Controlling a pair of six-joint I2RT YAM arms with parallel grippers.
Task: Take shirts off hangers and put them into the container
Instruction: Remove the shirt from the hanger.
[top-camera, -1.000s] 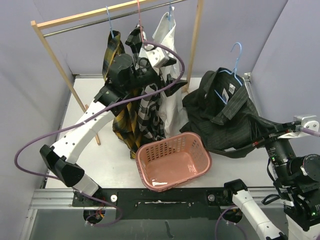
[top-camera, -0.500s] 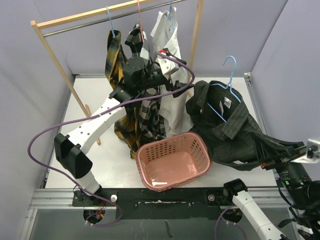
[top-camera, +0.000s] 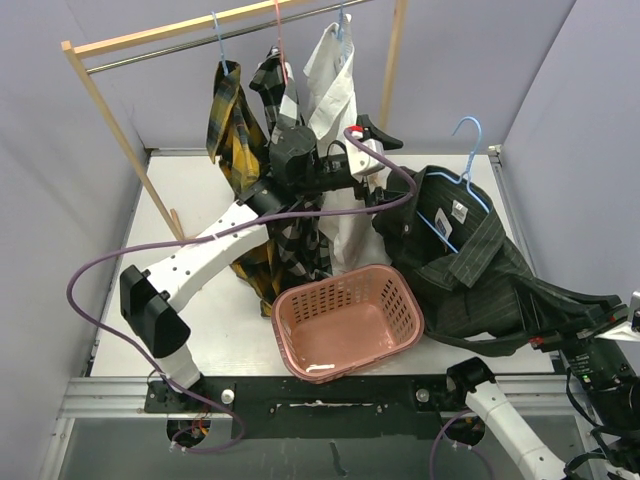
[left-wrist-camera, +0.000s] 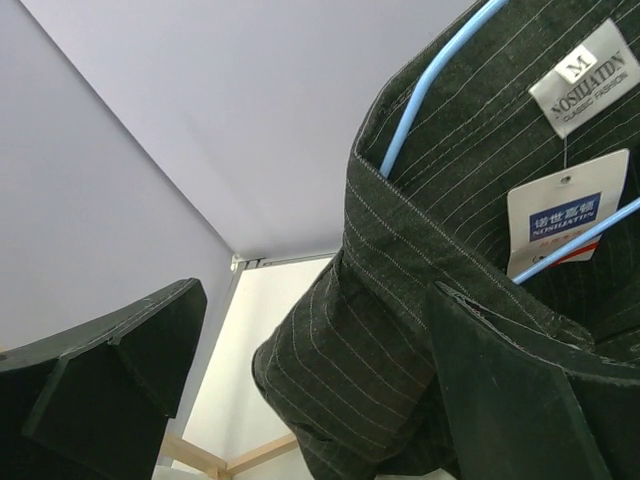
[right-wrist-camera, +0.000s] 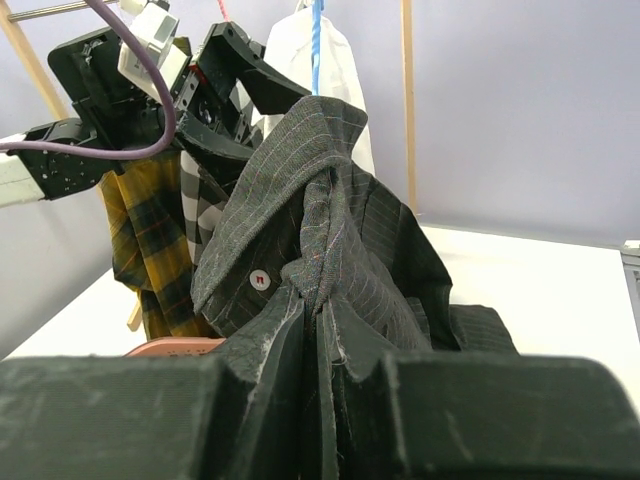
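1. As regards the black striped shirt (top-camera: 460, 260), it is held up above the table (top-camera: 200, 190) by the right gripper, just right of the pink basket (top-camera: 340, 288). Its lower folds meet the basket's right rim, and the garment is outside the basket.
2. A light blue hanger (left-wrist-camera: 432, 100) sits inside this shirt's collar. Its hook stands up behind and to the right of the basket.
3. The left gripper (left-wrist-camera: 312, 330) is behind the basket's far right corner, at the collar of the black striped shirt. Its jaws are spread wide, one finger on each side of the collar. Contact with the cloth cannot be confirmed.
4. The right gripper (right-wrist-camera: 320, 380) is to the right of the basket, toward the table's near edge. Its jaws are pressed together and pinch a fold of the black striped shirt, with the shirt hanging in the air from it.
5. The plaid shirt (top-camera: 235, 130), the check shirt (top-camera: 300, 240) and the white shirt (top-camera: 335, 70) hang from the rail (top-camera: 150, 52) behind the basket. The plaid and check hems reach down just behind the basket's far left rim.
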